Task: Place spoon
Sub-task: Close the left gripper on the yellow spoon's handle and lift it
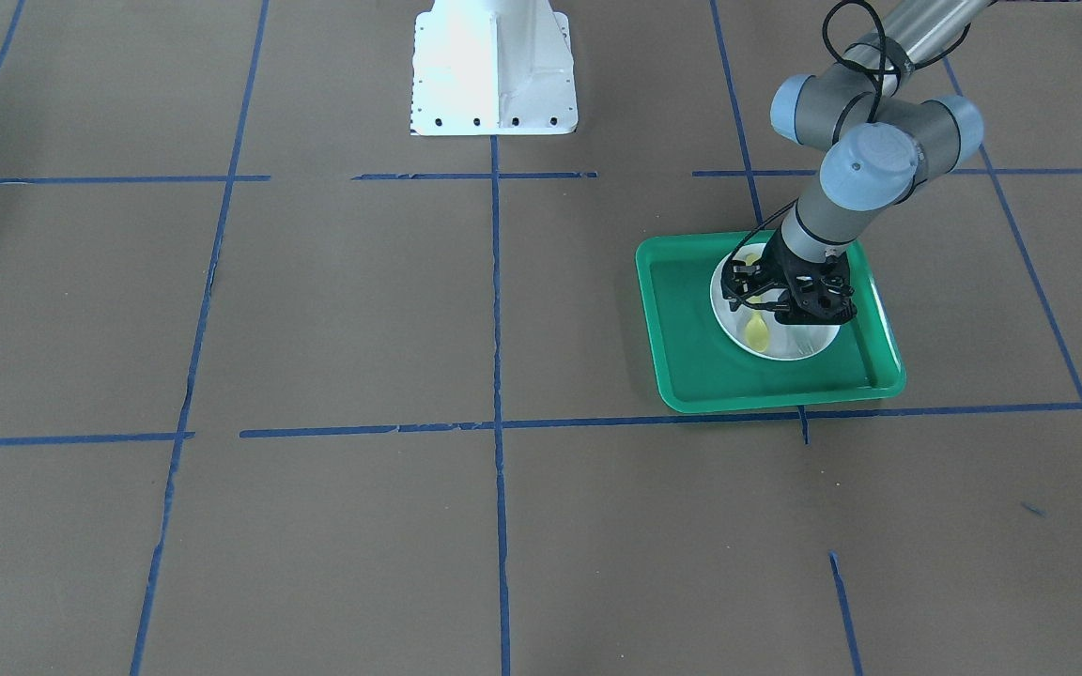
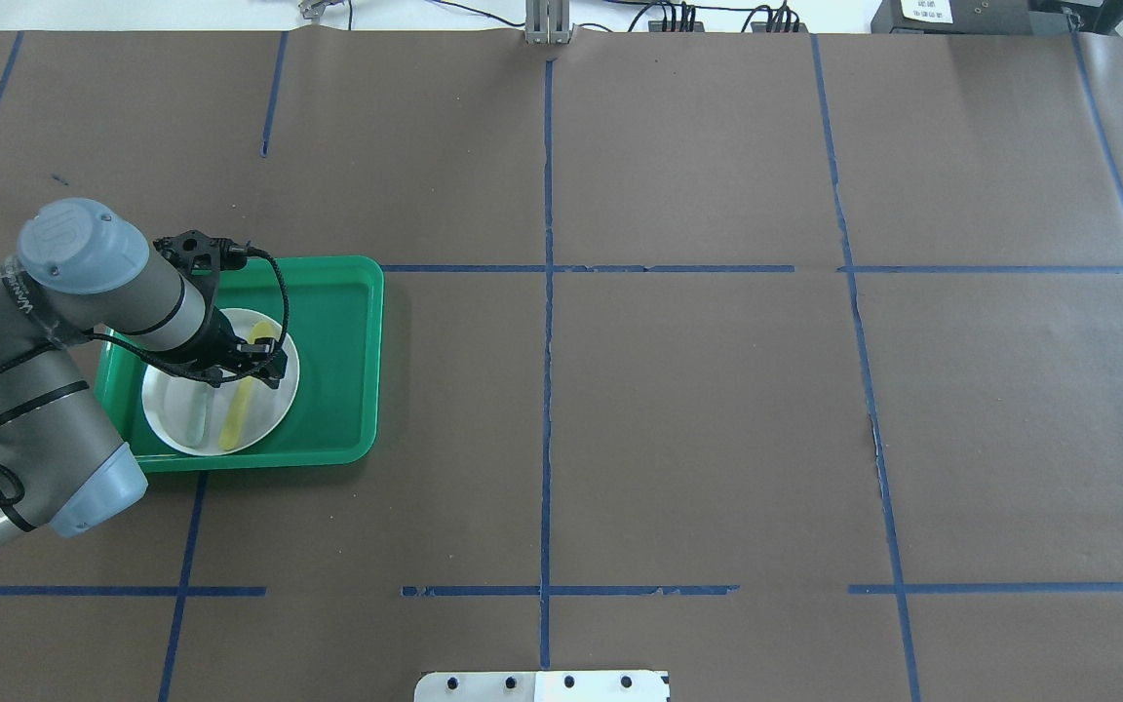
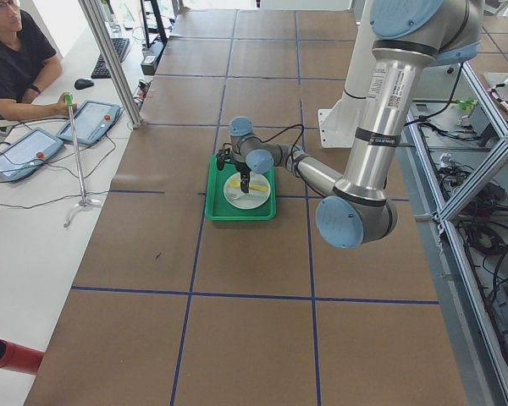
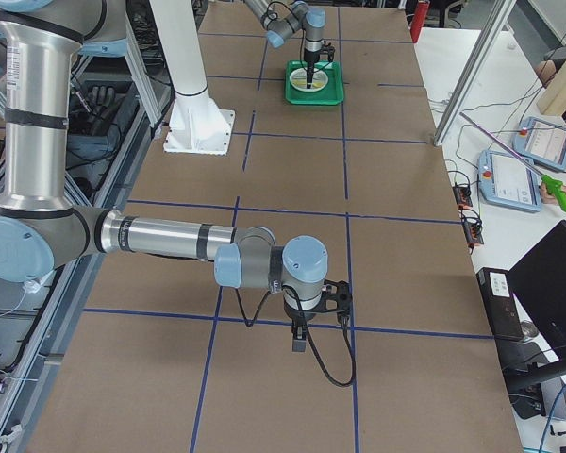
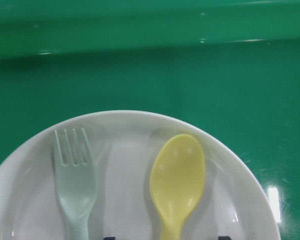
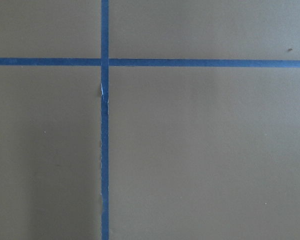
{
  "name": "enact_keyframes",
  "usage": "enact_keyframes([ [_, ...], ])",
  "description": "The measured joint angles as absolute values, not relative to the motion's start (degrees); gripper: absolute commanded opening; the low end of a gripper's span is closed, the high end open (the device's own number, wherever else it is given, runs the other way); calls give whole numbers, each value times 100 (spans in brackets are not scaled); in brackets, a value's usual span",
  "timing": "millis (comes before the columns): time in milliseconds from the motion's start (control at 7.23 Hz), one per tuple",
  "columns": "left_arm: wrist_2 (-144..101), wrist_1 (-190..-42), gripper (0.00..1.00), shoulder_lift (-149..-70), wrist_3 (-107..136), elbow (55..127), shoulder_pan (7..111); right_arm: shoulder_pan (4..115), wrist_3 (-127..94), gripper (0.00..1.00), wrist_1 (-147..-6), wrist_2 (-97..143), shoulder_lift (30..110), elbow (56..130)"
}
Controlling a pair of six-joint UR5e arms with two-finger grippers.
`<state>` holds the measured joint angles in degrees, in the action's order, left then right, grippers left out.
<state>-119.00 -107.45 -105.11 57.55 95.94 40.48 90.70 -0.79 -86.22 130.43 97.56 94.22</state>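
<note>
Even bright light, tray (image 5: 140, 75) glare, seemingly soft

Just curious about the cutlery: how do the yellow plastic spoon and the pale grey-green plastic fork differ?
The yellow plastic spoon is bright, with a smooth oval bowl; the pale grey-green plastic fork is dull and ends in tines. The spoon's head is broader than the fork's. Both lie parallel on the white plate.

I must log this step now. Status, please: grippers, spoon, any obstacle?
Left gripper open, fingers astride the spoon handle. Spoon flat on plate, beside fork, apart. Right gripper far off, open. No obstacle seen.
</note>
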Motion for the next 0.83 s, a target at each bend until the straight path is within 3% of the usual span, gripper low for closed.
enact_keyframes([
  [415, -11900, -10749, 15, -10507, 5750, 9610, 4035, 9070, -79, 100, -8622, 13043, 9756, 9422],
  [553, -11900, -10749, 2, -10501, 5744, 9616, 4036, 9070, -79, 100, -8622, 13043, 9756, 9422],
  [830, -11901, -10750, 0, -10478, 5730, 9629, 4041, 9070, -79, 100, -8619, 13043, 9756, 9422],
])
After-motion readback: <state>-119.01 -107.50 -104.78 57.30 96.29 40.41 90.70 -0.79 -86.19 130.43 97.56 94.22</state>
